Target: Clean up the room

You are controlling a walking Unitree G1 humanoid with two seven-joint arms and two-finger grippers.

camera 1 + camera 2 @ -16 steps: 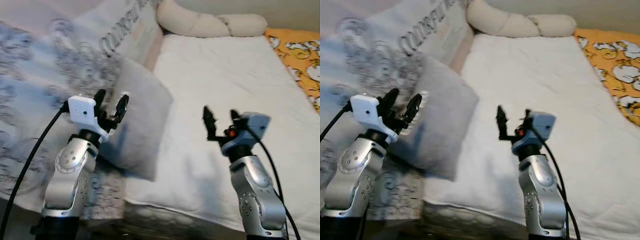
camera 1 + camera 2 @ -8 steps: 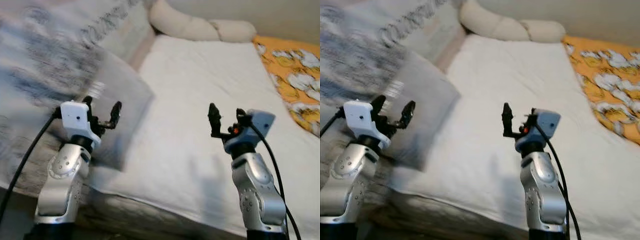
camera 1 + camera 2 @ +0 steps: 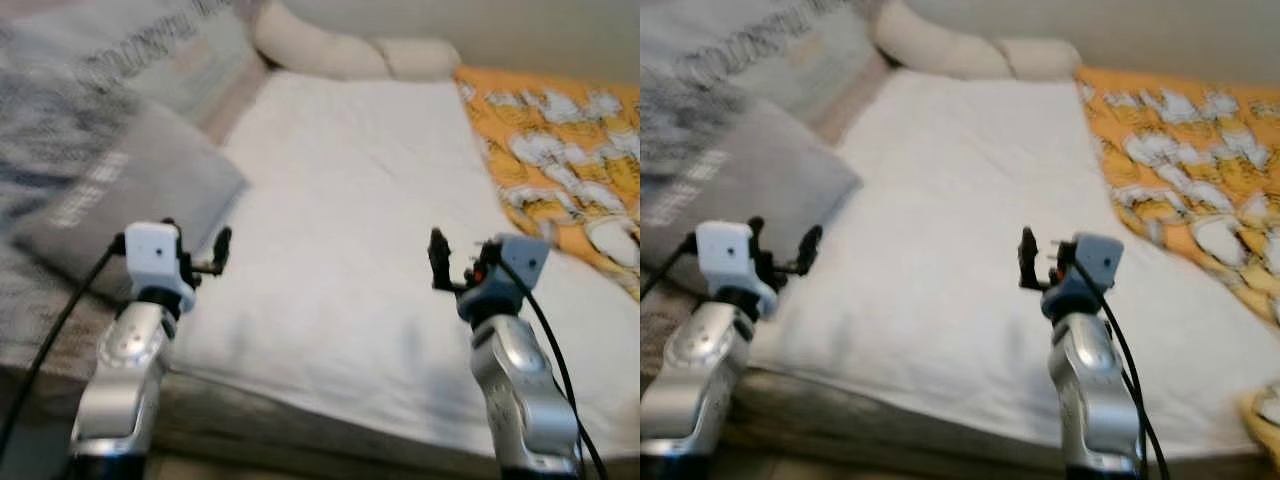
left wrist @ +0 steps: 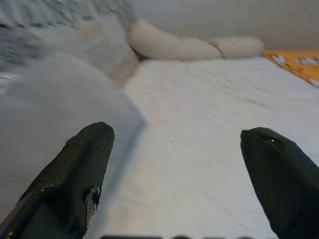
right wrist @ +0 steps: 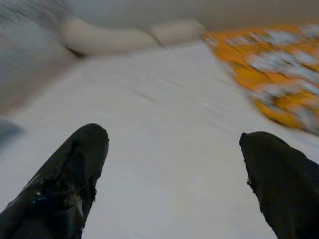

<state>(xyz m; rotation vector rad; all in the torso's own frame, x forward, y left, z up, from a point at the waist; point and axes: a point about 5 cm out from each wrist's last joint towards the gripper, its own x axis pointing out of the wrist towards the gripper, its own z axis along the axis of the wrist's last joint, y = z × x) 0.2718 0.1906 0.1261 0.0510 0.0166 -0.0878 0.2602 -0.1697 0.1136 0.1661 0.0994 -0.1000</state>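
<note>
Jaws, left: left gripper (image 3: pixel 196 258) spread wide and empty, raised over the near left part of the bed; the left wrist view shows both fingers (image 4: pixel 75 174) far apart with mattress between them.
Jaws, right: right gripper (image 3: pixel 455 262) also spread and empty, raised over the near right part of the white sheet (image 3: pixel 350 230).
Grey pillow: grey pillow (image 3: pixel 130 195) lies on the left side of the bed, just beyond the left gripper and apart from it; edges blurred.
Patterned bedding: grey-and-white printed bedding (image 3: pixel 60 80) piled along the left, behind the pillow; too smeared to read.
Bolster: 1 long cream bolster (image 3: pixel 340 55) across the head of the bed.
Orange blanket: orange patterned blanket (image 3: pixel 560 150) on the right side of the bed, well apart from both grippers.
Change since 1.0 s ago: whole view has swung right, so camera motion; far more orange blanket in frame. Left jaws sat against the pillow edge then; now clear of it.
Meaning for task: judged, pillow has been let go and the robot is turning toward the orange blanket as the next item; nothing held yet.
</note>
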